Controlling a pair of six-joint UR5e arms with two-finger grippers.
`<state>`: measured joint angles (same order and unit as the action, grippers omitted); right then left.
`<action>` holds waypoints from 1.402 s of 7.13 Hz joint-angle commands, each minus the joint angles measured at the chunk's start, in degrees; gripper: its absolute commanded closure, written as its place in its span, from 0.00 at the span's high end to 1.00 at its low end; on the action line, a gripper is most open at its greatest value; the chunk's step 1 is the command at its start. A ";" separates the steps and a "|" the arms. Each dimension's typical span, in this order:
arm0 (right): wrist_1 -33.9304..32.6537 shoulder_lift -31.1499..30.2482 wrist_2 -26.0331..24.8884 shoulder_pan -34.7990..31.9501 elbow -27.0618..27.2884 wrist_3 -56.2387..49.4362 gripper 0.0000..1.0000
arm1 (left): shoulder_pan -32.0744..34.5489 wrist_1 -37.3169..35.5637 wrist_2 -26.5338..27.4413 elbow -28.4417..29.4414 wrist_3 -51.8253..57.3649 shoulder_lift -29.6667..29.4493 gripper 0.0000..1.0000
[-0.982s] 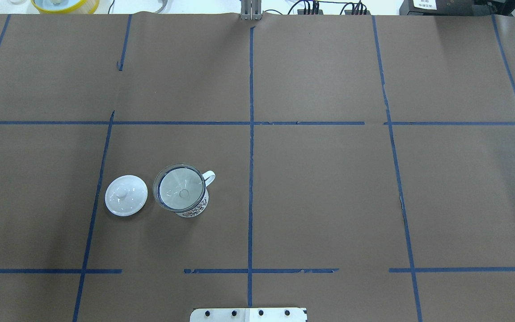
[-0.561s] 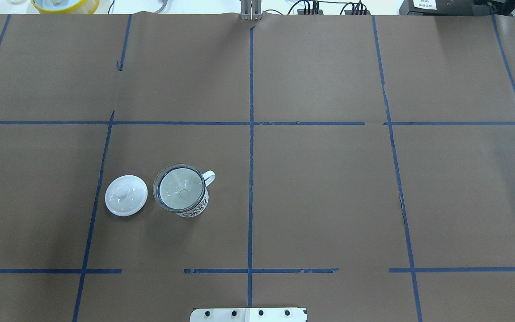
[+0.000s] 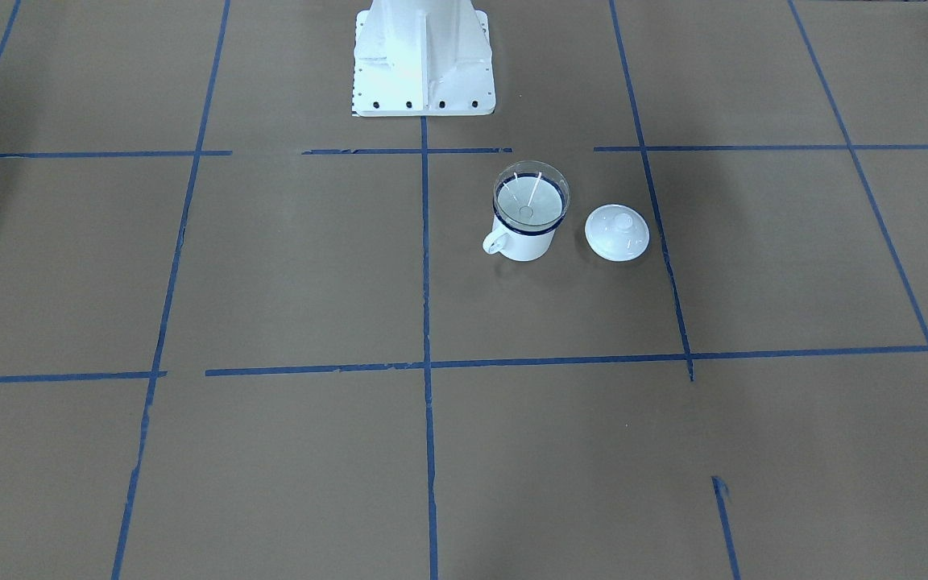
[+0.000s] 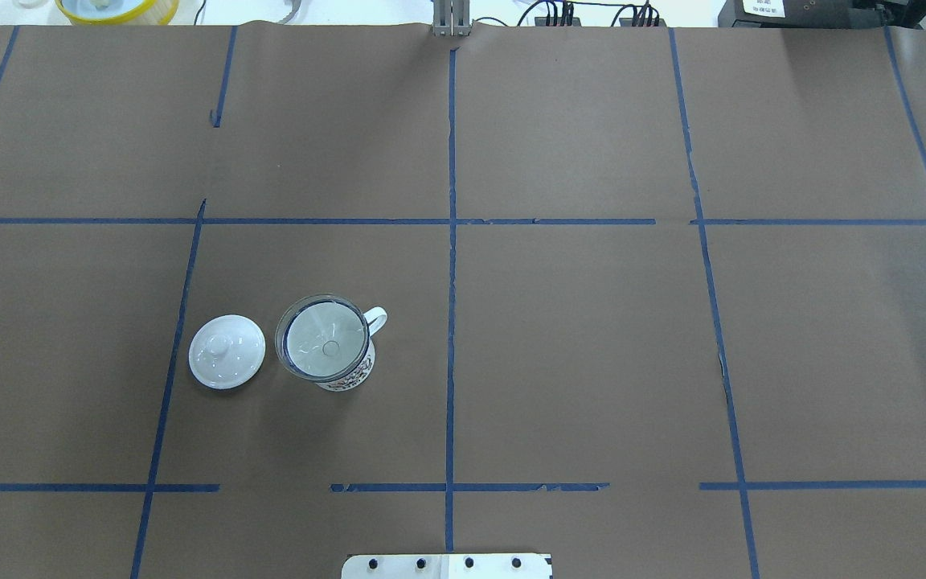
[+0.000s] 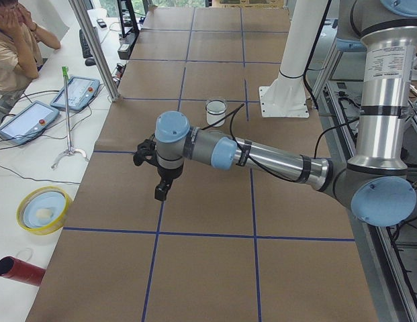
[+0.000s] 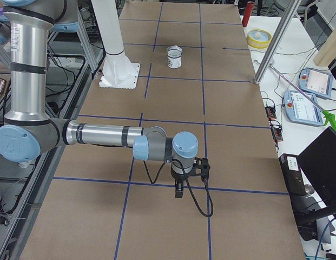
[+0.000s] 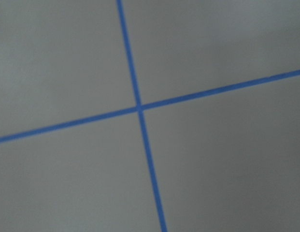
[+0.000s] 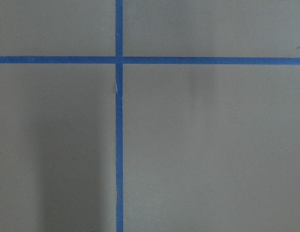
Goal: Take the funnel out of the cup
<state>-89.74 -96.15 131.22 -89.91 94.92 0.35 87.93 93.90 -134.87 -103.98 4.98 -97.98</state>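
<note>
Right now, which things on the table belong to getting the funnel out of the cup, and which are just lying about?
Job: clear funnel, seated in the white enamel mug.
Lying about: white domed lid beside the mug.

i see the funnel [image 3: 530, 198] sitting in the cup [image 3: 524, 234] on the worktop [image 3: 271, 282], the white lid [image 3: 616, 232] just beside, the robot base [image 3: 422, 56] behind.

White domed lid [image 4: 227, 351], knob up, on brown paper table [image 4: 592, 362], 8 o'clock of centre. Blue tape grid [image 4: 452, 241] across paper. Yellow dish [image 4: 117, 8] beyond far edge, 11 o'clock. Two teach pendants [image 5: 77, 92] on side bench, person [image 5: 10, 47] beside.
</note>
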 commanded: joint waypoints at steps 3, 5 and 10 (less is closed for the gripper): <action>0.00 0.00 0.00 0.00 0.00 0.00 1.00 | -5.10 20.45 -6.07 -2.10 -18.50 -3.10 1.00; 0.00 0.00 0.00 0.00 0.00 0.00 1.00 | -16.78 20.80 -5.87 -4.62 -31.09 -3.45 1.00; 0.00 0.00 0.00 0.00 0.00 0.00 1.00 | -42.18 -4.94 17.25 -11.33 -64.43 -18.33 1.00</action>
<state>-89.74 -96.15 131.22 -89.91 94.92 0.35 51.30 100.24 -121.55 -114.72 -53.90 -109.80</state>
